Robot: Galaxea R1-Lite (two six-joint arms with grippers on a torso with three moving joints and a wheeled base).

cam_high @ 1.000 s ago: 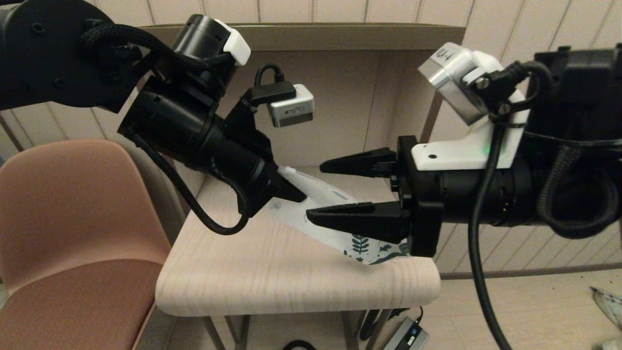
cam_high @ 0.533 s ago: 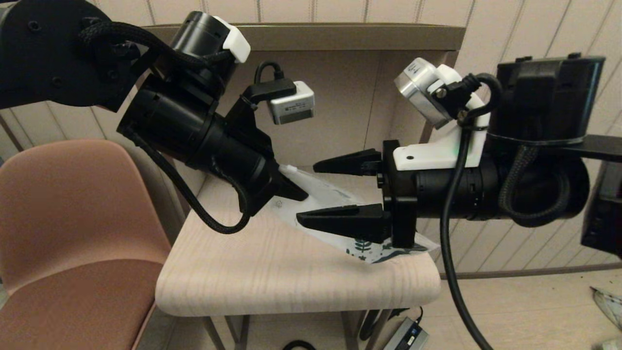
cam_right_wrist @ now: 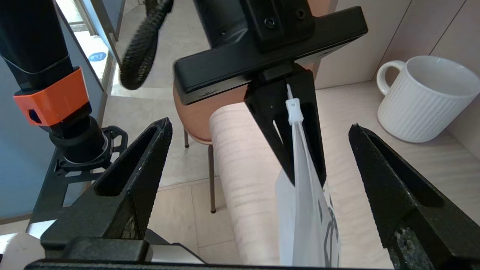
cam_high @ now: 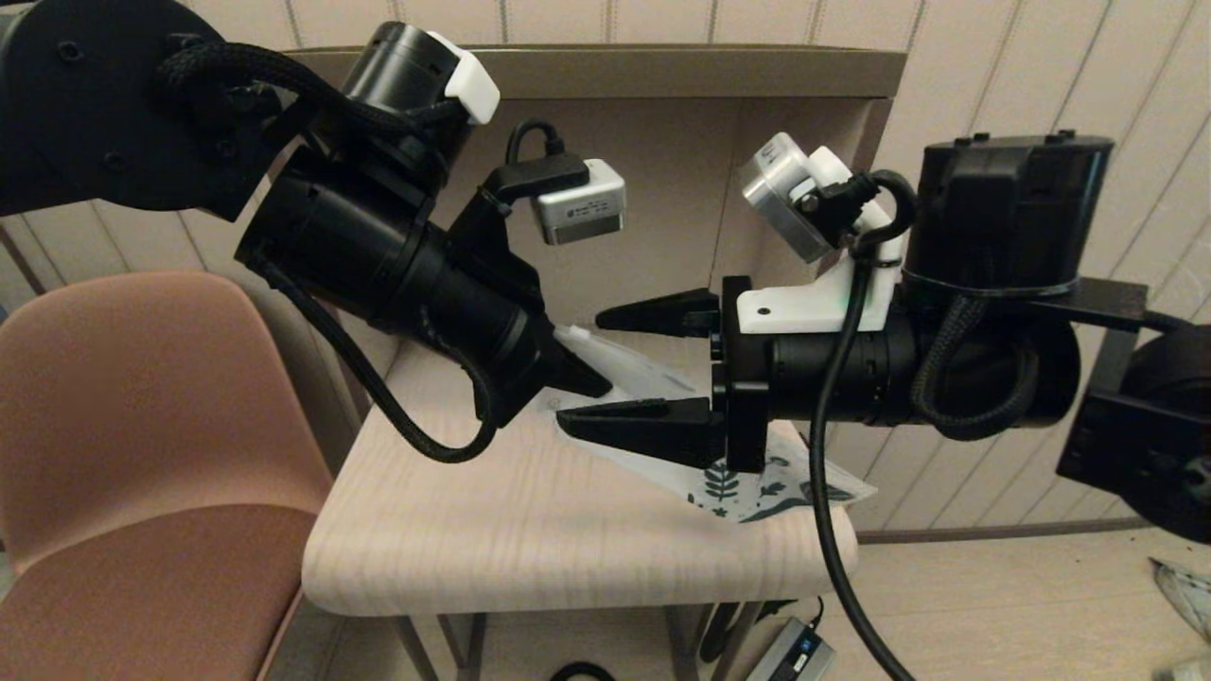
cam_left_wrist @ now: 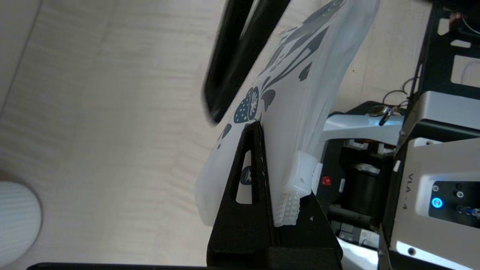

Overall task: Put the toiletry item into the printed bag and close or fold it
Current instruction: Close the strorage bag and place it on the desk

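The printed bag (cam_high: pixel 757 484) hangs slanted over the small table, leaf-print end low at the right edge. My left gripper (cam_high: pixel 579 376) is shut on its raised white top edge. In the left wrist view the bag (cam_left_wrist: pixel 300 112) runs out of the closed fingers (cam_left_wrist: pixel 243 210), with its white slider (cam_left_wrist: pixel 302 176) beside them. My right gripper (cam_high: pixel 588 372) is open, one finger above the bag and one below, close to the left fingertips. From the right wrist, the bag (cam_right_wrist: pixel 303 217) hangs edge-on between the wide-open fingers (cam_right_wrist: pixel 146 161). The toiletry item is out of view.
A ribbed white mug (cam_right_wrist: pixel 423 97) stands at the back of the table (cam_high: pixel 530 539), against the wall panel. A brown chair (cam_high: pixel 142 454) is to the left. A power adapter (cam_high: pixel 790 653) lies on the floor under the table.
My right arm has moved left toward the left gripper, its open fingers now straddling the bag closer to the held edge. More of the bag's leaf-print end shows behind it.
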